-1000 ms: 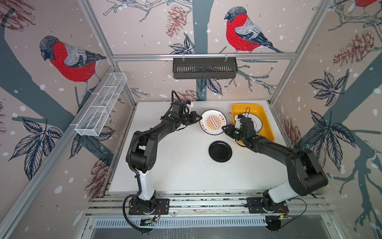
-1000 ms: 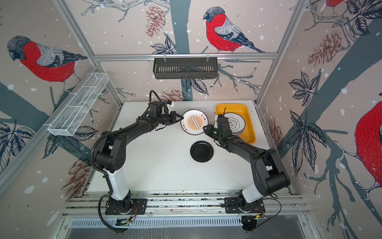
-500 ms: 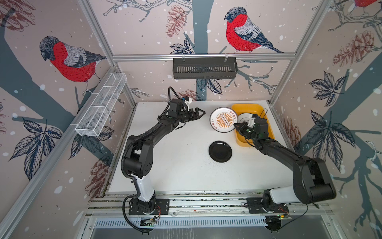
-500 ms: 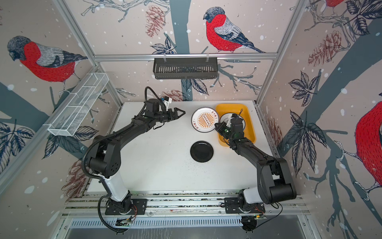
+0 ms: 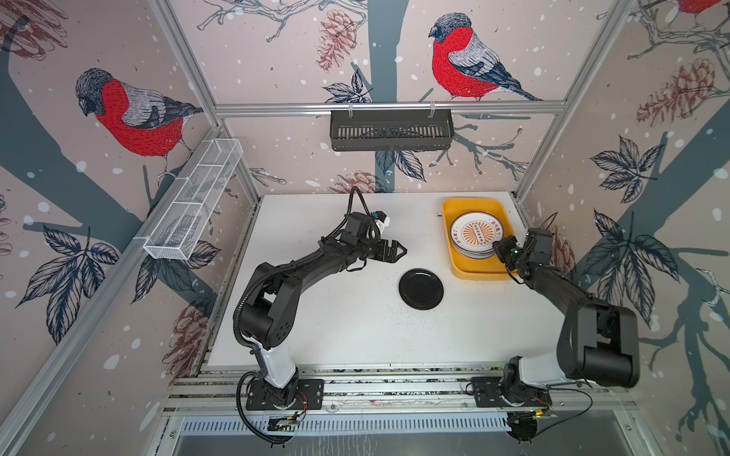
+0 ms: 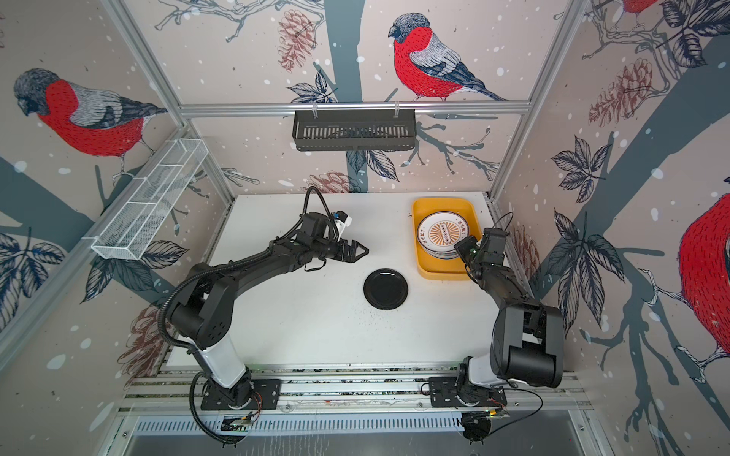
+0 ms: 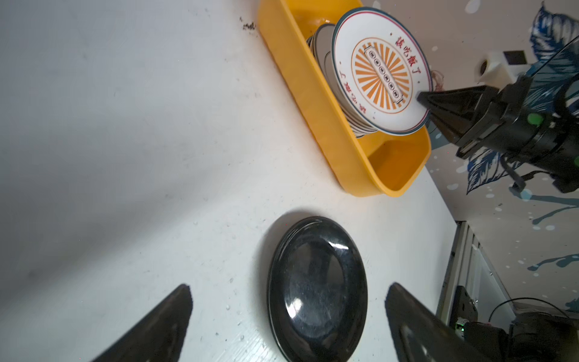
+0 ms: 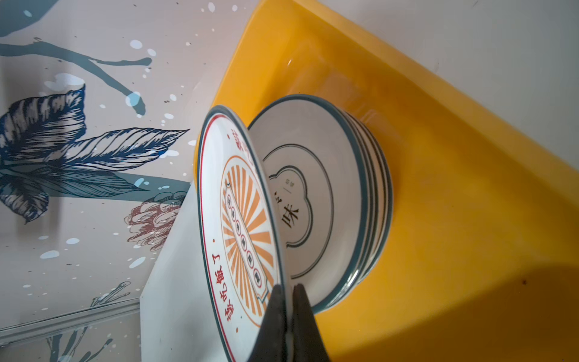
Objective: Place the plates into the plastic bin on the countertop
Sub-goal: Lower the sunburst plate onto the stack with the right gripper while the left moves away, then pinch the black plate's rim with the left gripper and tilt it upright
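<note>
The yellow bin sits on the white surface at its far right corner. Inside the bin lies a stack of plates, white with dark green rims, the top one showing a black quatrefoil emblem. Above that stack the right hand is closed on the rim of the sunburst plate, on the side toward the bin's front right corner, with its two fingers pinching the edge from either side. The plate hangs tilted over the stack, with a clear gap at the gripped side. Whether its far edge touches the stack cannot be told. In both top views this plate covers the stack and lies within the bin's walls. The black plate lies flat on the surface outside the bin, near its front left corner and apart from it. The left hand hovers to the left of the bin, well apart from it. Its fingers are spread wide and hold nothing, and in the left wrist view the black plate shows between them.
</note>
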You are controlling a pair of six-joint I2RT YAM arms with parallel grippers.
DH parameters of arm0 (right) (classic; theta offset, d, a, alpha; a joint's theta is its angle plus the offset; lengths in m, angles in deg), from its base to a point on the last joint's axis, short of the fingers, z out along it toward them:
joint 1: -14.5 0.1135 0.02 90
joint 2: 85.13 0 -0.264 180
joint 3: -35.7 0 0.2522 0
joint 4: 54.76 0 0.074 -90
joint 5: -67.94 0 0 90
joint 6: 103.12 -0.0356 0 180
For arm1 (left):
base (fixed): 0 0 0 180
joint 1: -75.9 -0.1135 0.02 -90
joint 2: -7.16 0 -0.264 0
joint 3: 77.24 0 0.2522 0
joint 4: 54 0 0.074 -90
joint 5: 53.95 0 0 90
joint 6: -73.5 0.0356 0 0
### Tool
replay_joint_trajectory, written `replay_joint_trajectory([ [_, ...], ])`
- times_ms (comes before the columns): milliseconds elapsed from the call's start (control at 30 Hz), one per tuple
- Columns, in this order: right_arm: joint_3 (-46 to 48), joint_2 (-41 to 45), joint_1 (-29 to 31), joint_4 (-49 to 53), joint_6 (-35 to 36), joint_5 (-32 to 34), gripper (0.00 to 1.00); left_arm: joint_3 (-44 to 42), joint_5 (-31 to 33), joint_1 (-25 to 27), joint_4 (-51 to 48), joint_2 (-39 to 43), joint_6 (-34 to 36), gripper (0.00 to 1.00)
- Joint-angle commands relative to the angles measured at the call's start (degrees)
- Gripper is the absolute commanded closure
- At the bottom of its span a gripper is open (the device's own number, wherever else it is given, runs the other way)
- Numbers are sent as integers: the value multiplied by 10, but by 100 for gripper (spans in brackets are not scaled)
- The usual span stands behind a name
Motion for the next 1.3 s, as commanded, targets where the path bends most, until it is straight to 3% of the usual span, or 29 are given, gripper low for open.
replay_joint_trajectory([
  [0, -12, -20, -7, -13, 19, -2, 99, -8, 18, 15, -9, -11, 27, 4],
  [333, -34, -73, -14, -12, 26, 13, 96, 6, 36, 57, -42, -69, 44, 18],
  [600, -47, -69, -14, 25, 42, 34, 70, 22, 37, 62, -58, -89, 51, 33],
  [733, -59, -63, -14, 56, 57, 44, 46, 34, 42, 72, -77, -103, 60, 39],
  [833, -64, -47, -14, 84, 67, 65, 35, 45, 55, 79, -91, -115, 63, 42],
  [1267, -37, 116, 23, 121, 119, 55, 21, 59, 69, 80, -90, -139, 37, 77],
])
